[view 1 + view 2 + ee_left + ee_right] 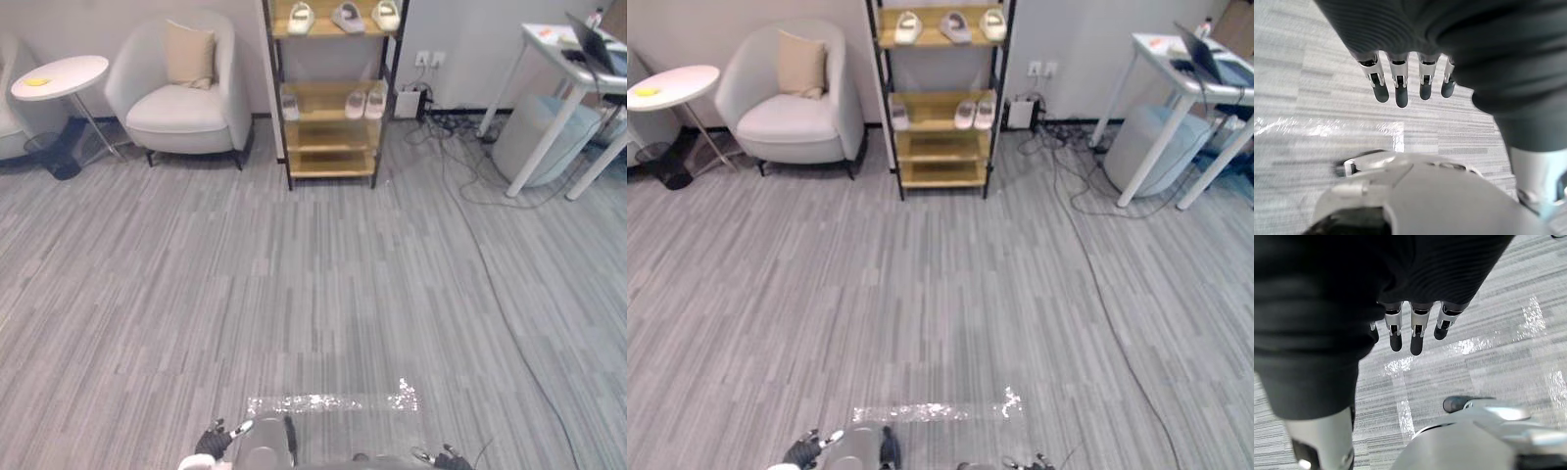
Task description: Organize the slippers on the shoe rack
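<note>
Standing well back from the job: in the left eye view the left hand (214, 439) and right hand (449, 456) hang low at the near edge, while the shoe rack (331, 135) stands far ahead of both, across open floor. Three slippers (348, 17) sit on its top shelf, with a pair (365, 103) and a lone slipper (290, 106) on the shelf below; the lower shelves look bare. Nothing of the task lies within reach of either hand, so a walk seems to come first.

The right eye view shows the hazard on that walk: loose cables (1063, 162) sprawl on the floor far ahead and to the right of the right hand, one trailing back toward it. A path drifting rightward could catch on them. An armchair (789, 108) stands far ahead and left of the left hand, beside the rack.

In the left wrist view the left hand's fingers (1400, 93) hang straight and empty above a shiny tape strip (1327, 128).

In the right wrist view the right hand's fingers (1417, 340) are likewise straight, holding nothing. A reach begun too far out, or a clumsy grab at the crowded top shelf, could knock a slipper off the rack.
</note>
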{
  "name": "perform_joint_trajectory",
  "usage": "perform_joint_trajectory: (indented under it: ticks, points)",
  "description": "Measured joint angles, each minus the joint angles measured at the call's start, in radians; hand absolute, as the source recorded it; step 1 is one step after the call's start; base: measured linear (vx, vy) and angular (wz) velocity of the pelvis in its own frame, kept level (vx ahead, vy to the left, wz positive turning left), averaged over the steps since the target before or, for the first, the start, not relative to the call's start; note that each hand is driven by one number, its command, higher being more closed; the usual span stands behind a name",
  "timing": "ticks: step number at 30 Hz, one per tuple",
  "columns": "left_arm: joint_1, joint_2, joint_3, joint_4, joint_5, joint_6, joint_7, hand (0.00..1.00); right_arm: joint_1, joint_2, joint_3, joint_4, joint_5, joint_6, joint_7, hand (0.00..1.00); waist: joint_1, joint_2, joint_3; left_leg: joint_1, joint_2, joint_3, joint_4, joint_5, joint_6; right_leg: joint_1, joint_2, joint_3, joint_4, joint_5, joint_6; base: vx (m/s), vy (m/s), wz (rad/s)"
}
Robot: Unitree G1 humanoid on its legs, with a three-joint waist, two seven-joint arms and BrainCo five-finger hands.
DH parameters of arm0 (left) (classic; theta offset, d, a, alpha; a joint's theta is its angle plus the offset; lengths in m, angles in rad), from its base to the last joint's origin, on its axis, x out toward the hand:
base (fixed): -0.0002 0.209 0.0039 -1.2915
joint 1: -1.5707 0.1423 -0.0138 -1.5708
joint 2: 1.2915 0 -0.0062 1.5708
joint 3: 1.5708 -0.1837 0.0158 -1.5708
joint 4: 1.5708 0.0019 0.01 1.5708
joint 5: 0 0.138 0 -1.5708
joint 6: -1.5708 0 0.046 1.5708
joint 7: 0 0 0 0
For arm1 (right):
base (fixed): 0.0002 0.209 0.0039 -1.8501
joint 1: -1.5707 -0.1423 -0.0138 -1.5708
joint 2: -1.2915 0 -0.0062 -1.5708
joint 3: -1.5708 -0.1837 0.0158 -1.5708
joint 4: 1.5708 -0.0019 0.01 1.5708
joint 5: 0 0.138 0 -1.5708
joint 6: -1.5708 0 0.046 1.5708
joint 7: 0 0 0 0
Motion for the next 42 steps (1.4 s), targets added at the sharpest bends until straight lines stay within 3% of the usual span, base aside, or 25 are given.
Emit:
perform_joint_trajectory:
  ticks: [2,3,4,6,7,9,10,12,14,16,18,19,21,23,24,25,27,30,32,34,36,37,38,40,42]
  points:
    - [0.017,0.001,0.018,0.001,-0.005,-0.002,0.000,0.00,-0.015,-0.002,0.005,0.001,0.006,0.000,-0.003,0.00,0.008,-0.004,-0.010,-0.015,-0.017,-0.016,0.052,0.042,0.032,-0.003,-0.018,0.031,0.049,-0.060,0.026,0.41,0.301,-0.49]
    - [0.024,0.015,0.031,0.002,-0.007,-0.001,-0.001,0.00,-0.012,0.016,0.005,0.001,0.005,0.000,-0.003,0.00,0.009,-0.037,-0.024,-0.017,-0.045,-0.002,0.085,0.022,0.061,-0.017,-0.051,0.048,0.124,-0.100,0.048,0.56,0.311,-0.52]
    - [0.022,0.024,0.035,0.008,-0.009,0.000,0.000,0.00,-0.019,0.024,0.005,-0.001,0.005,-0.002,-0.001,0.00,0.019,-0.053,-0.030,0.000,-0.063,0.029,0.082,-0.005,0.081,-0.098,-0.081,0.071,0.298,-0.132,0.078,0.55,0.295,-0.46]
    - [0.017,0.026,0.032,0.022,-0.008,0.000,0.001,0.00,-0.025,0.023,0.004,-0.007,0.004,-0.003,0.007,0.00,0.011,-0.061,-0.031,0.071,-0.081,0.041,0.047,-0.029,0.094,-0.197,-0.089,0.097,0.579,-0.100,0.143,0.46,0.223,-0.20]
    - [0.020,0.033,0.015,0.024,-0.007,0.002,0.002,0.00,-0.025,0.022,0.003,-0.008,-0.008,-0.002,0.011,0.00,0.000,-0.057,-0.028,0.190,-0.109,0.044,-0.021,-0.042,0.098,-0.258,-0.128,0.036,0.842,-0.072,0.157,0.38,0.165,0.02]
    - [0.019,0.035,0.003,0.024,-0.007,0.003,0.002,0.00,-0.026,0.019,0.004,-0.011,-0.011,-0.003,0.012,0.00,-0.007,-0.057,-0.028,0.276,-0.122,0.042,-0.066,-0.041,0.109,-0.277,-0.173,-0.063,0.943,-0.084,0.097,0.50,0.128,0.01]
    - [0.011,0.036,-0.011,0.024,-0.008,0.002,0.002,0.00,-0.035,0.012,0.006,-0.013,-0.013,-0.004,0.012,0.00,-0.008,-0.051,-0.027,0.364,-0.120,0.036,-0.122,-0.041,0.111,-0.320,-0.193,-0.185,0.948,-0.123,0.041,0.59,0.094,0.00]
    - [-0.010,0.035,-0.018,0.023,-0.008,0.002,0.001,0.00,-0.041,0.010,0.006,-0.023,-0.013,-0.008,0.012,0.00,-0.014,-0.042,-0.021,0.394,-0.105,0.026,-0.137,-0.044,0.106,-0.361,-0.176,-0.250,0.880,-0.145,0.013,0.42,0.011,0.11]
    - [-0.048,0.020,-0.023,0.022,-0.009,0.001,0.001,0.00,-0.054,-0.004,0.010,-0.043,-0.013,-0.014,0.012,0.00,-0.027,-0.011,0.002,0.434,-0.057,0.019,-0.138,-0.059,0.081,-0.431,-0.096,-0.273,0.686,-0.139,-0.005,0.50,-0.069,0.10]
    - [-0.056,0.010,-0.023,0.021,-0.009,0.000,0.002,0.00,-0.060,-0.014,0.034,-0.049,-0.012,-0.016,0.011,0.00,-0.038,0.002,0.009,0.476,-0.030,0.014,-0.154,-0.071,0.061,-0.470,-0.016,-0.216,0.431,-0.026,0.003,0.45,-0.112,0.11]
    - [-0.057,0.029,-0.022,0.005,-0.009,-0.003,0.002,0.00,-0.042,0.013,0.050,-0.044,-0.011,-0.016,0.010,0.00,-0.053,-0.062,0.011,0.536,-0.072,-0.020,-0.162,-0.112,0.013,-0.465,-0.023,-0.124,0.234,0.281,-0.028,0.50,-0.208,0.36]
    - [-0.070,0.008,-0.014,0.012,-0.011,-0.002,0.011,0.00,-0.050,-0.003,0.039,-0.041,-0.011,-0.015,0.011,0.00,-0.059,-0.029,0.021,0.564,-0.042,-0.033,-0.159,-0.138,0.012,-0.472,-0.006,-0.140,0.308,0.244,-0.061,0.48,-0.224,0.31]
    - [-0.076,-0.041,-0.013,0.013,-0.010,-0.006,0.013,0.00,-0.059,-0.019,0.040,-0.041,-0.012,-0.015,0.011,0.00,-0.065,0.018,0.016,0.540,0.009,-0.060,-0.093,-0.145,0.003,-0.465,0.030,-0.165,0.328,0.147,-0.057,0.44,-0.239,0.21]
    - [-0.082,-0.071,0.000,0.007,-0.003,-0.005,0.009,0.00,-0.049,-0.016,0.027,-0.038,-0.011,-0.013,0.010,0.00,-0.072,0.029,0.020,0.427,0.057,-0.114,0.185,-0.142,-0.005,-0.399,0.054,-0.208,0.295,0.109,-0.065,0.41,-0.283,0.54]
    - [-0.084,-0.077,0.016,-0.003,0.002,-0.004,0.004,0.00,-0.040,-0.019,0.028,-0.046,-0.010,-0.011,0.009,0.00,-0.072,0.041,0.027,0.350,0.099,-0.124,0.382,-0.101,-0.044,-0.346,0.079,-0.230,0.270,0.090,-0.075,0.37,-0.224,0.48]
    - [-0.077,-0.082,0.038,-0.019,0.002,-0.002,0.000,0.00,-0.033,-0.020,0.034,-0.056,-0.010,-0.011,0.007,0.00,-0.067,0.044,0.031,0.286,0.138,-0.126,0.554,-0.040,-0.048,-0.298,0.100,-0.234,0.257,0.068,-0.094,0.36,-0.168,0.23]
    - [-0.068,-0.083,0.069,-0.064,0.002,-0.003,-0.001,0.00,-0.035,-0.013,0.038,-0.084,-0.009,-0.011,0.000,0.00,-0.054,0.038,0.041,0.163,0.196,-0.074,0.789,-0.058,-0.032,-0.195,0.129,-0.235,0.231,0.023,-0.110,0.36,-0.143,0.06]
    - [-0.067,-0.080,0.064,-0.089,-0.002,-0.016,-0.001,0.00,-0.045,-0.008,0.038,-0.076,-0.003,-0.012,-0.004,0.00,-0.028,0.021,0.044,0.042,0.166,0.004,0.700,-0.117,0.025,-0.098,0.129,-0.204,0.151,0.013,-0.097,0.31,-0.082,-0.24]
    - [-0.070,-0.084,0.064,-0.095,-0.009,-0.023,0.000,0.00,-0.062,0.001,0.038,-0.072,0.000,-0.013,-0.006,0.00,-0.007,0.022,0.044,0.007,0.105,0.028,0.392,-0.112,0.036,-0.041,0.116,-0.173,0.096,0.009,-0.079,0.35,0.052,-0.52]
    - [-0.072,-0.084,0.063,-0.094,-0.023,-0.024,0.000,0.00,-0.073,0.018,0.043,-0.064,0.008,-0.013,-0.007,0.00,0.002,0.017,0.045,0.007,0.041,0.023,0.076,-0.024,0.027,0.001,0.091,-0.149,0.072,-0.012,-0.067,0.42,0.146,-0.34]
    - [-0.072,-0.084,0.052,-0.092,-0.029,-0.024,0.002,0.00,-0.076,0.028,0.061,-0.051,0.020,-0.013,-0.007,0.00,0.020,0.014,0.034,0.029,0.012,0.026,-0.046,0.103,0.016,0.026,0.075,-0.117,0.062,-0.033,-0.029,0.58,0.238,-0.41]
    - [-0.073,-0.084,0.039,-0.079,-0.031,-0.024,0.002,0.00,-0.078,0.025,0.079,-0.046,0.025,-0.014,-0.004,0.00,0.026,0.021,0.020,0.036,-0.001,0.019,-0.040,0.187,0.066,0.052,0.067,-0.100,0.065,-0.061,0.001,0.62,0.224,-0.23]
    - [-0.079,-0.075,0.035,-0.077,-0.035,-0.023,0.000,0.00,-0.079,0.037,0.078,-0.038,0.025,-0.012,-0.004,0.00,0.023,-0.003,0.007,0.024,-0.030,0.027,0.004,0.155,0.112,0.051,0.033,-0.099,0.087,-0.084,0.016,0.62,0.185,-0.08]
    - [-0.085,-0.066,0.032,-0.063,-0.035,-0.023,0.000,0.00,-0.078,0.045,0.078,-0.038,0.024,-0.013,-0.001,0.00,0.025,-0.028,-0.005,0.033,-0.056,0.042,0.038,0.089,0.131,-0.015,-0.012,-0.072,0.259,-0.106,0.054,0.58,0.174,0.03]
    - [-0.091,-0.046,0.010,-0.040,-0.035,-0.020,0.001,0.00,-0.076,0.062,0.077,-0.038,0.012,-0.013,0.007,0.00,0.016,-0.054,-0.003,0.132,-0.102,0.042,-0.002,0.041,0.149,-0.135,-0.073,-0.050,0.635,-0.064,0.120,0.58,0.175,0.14]
